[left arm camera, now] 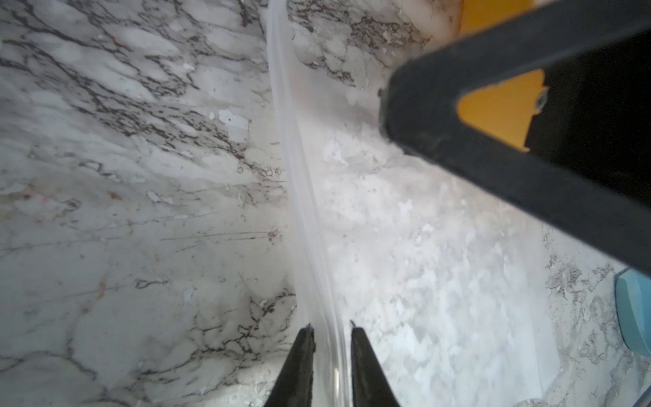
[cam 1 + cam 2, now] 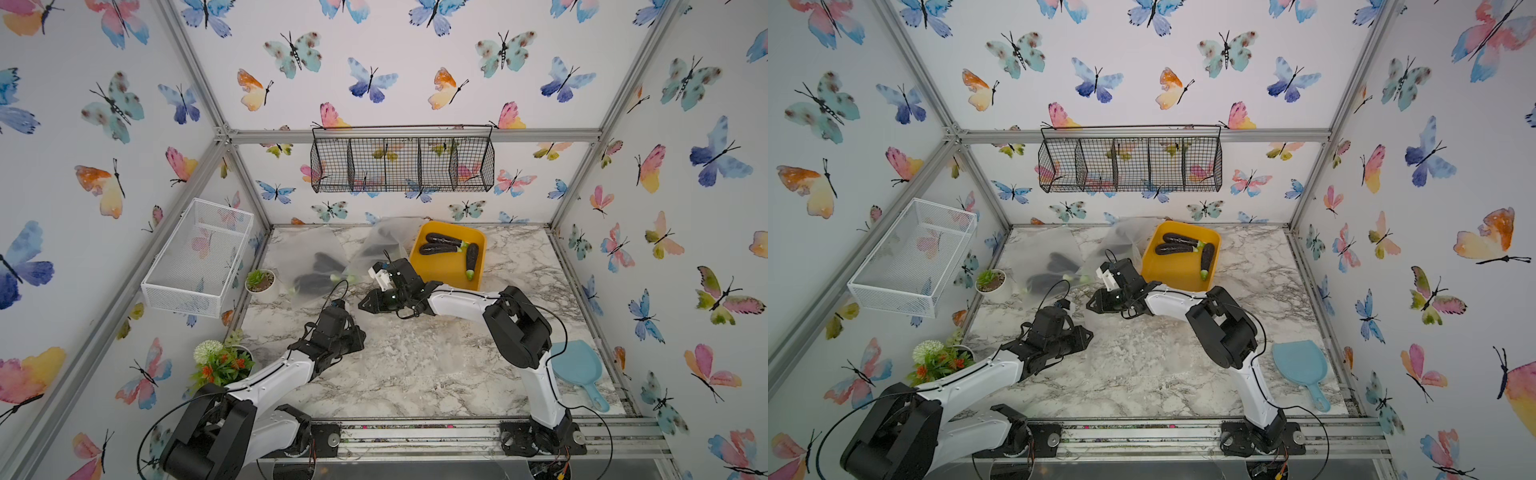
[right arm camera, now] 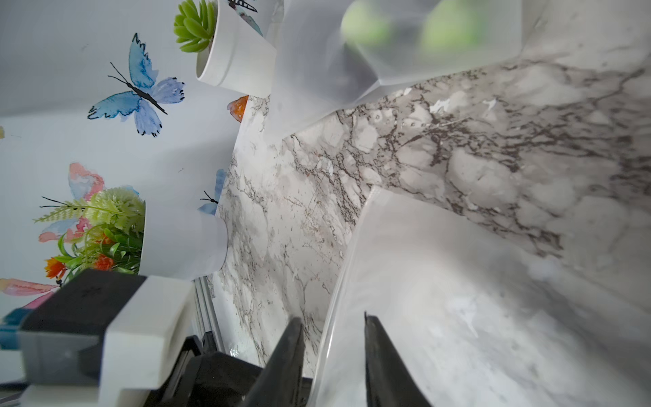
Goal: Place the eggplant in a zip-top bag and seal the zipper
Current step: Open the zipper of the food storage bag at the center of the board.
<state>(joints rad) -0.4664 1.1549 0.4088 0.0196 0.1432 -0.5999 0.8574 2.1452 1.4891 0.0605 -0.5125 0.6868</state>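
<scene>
A frosted zip-top bag (image 1: 387,246) lies flat on the marble table between my arms. Its clear zipper edge (image 1: 303,211) runs between the fingers of my left gripper (image 1: 331,327), which stands narrowly open astride it. My right gripper (image 3: 331,317) is open wider, with the same bag's edge (image 3: 352,246) passing between its fingers. In both top views my right gripper's fingers show ahead of the wrist. Three dark eggplants (image 2: 444,240) lie in a yellow bin (image 2: 440,274) behind the right arm. Another frosted bag (image 2: 316,278) with eggplants inside lies at the back left.
A further frosted bag (image 2: 382,241) leans beside the bin. Two potted plants (image 2: 259,282) (image 2: 220,361) stand along the left edge. A blue scoop (image 2: 579,370) lies front right. A white mesh basket (image 2: 199,257) hangs on the left wall, a black wire basket (image 2: 403,162) on the back wall.
</scene>
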